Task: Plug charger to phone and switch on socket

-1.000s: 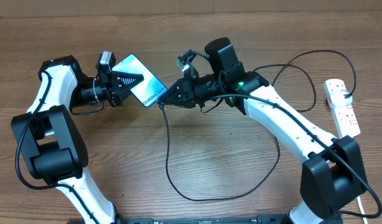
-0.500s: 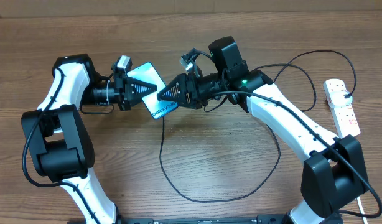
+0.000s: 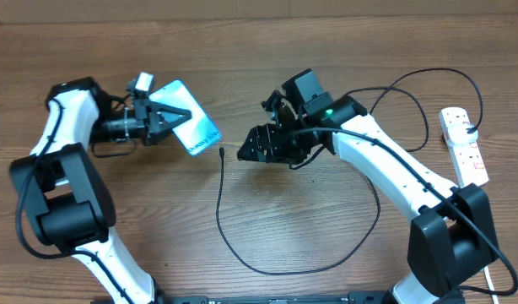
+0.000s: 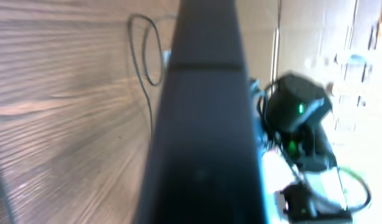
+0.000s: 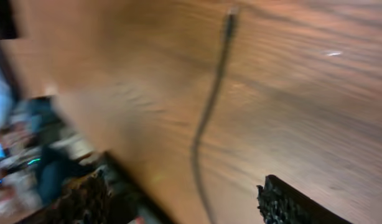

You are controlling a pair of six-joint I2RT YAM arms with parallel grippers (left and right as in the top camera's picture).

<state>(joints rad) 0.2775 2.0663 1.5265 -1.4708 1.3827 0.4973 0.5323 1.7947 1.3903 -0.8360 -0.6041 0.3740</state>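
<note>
The phone [image 3: 196, 131], blue screen up and tilted, is held off the table at the left by my left gripper [image 3: 176, 116], shut on it. In the left wrist view the phone's dark edge [image 4: 203, 124] fills the middle. The charger [image 3: 222, 194] is a thin black cable; its connector tip [image 3: 221, 152] lies on the wood, just apart from the phone's lower corner. My right gripper [image 3: 242, 152] stands open right of the tip, holding nothing. In the right wrist view the charger [image 5: 209, 112] runs between the spread fingers [image 5: 290, 202]. The white socket [image 3: 463, 143] lies at the far right.
The black cable loops wide across the table's front [image 3: 276, 270] and curls back behind the right arm toward the socket's black plug [image 3: 470, 128]. The right arm [image 4: 297, 112] shows blurred in the left wrist view.
My right gripper has opened, let go of the connector and drawn back to the right. The left gripper has moved the phone only slightly left. The connector now lies on the table.
</note>
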